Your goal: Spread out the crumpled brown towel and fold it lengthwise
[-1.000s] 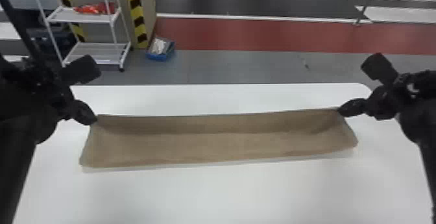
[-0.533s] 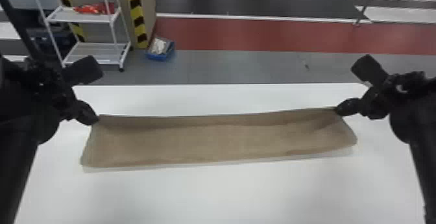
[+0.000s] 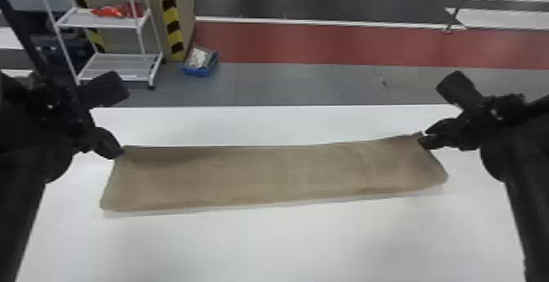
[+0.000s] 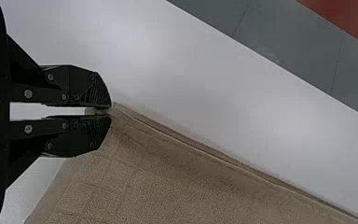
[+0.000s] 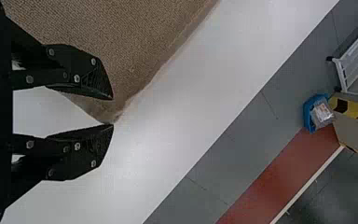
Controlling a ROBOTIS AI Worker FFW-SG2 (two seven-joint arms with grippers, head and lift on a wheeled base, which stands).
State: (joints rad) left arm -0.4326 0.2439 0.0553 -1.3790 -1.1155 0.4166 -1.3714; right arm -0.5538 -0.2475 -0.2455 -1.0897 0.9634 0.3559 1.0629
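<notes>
Grips the brown towel (image 3: 277, 175) at its ten o'clock corner with the left gripper (image 3: 121, 152), pinching the cloth between nearly closed fingers. With the right gripper (image 3: 422, 137), hovers at the towel's two o'clock corner on empty fingers, spread moderately apart; cannot tell about contact with the cloth there. Lies as a long, narrow strip on the white tabletop (image 3: 277, 244), stretching from nine to three o'clock. Beyond, toward eleven o'clock, stands near a blue bin (image 3: 192, 71) and a white rack (image 3: 118, 65).
</notes>
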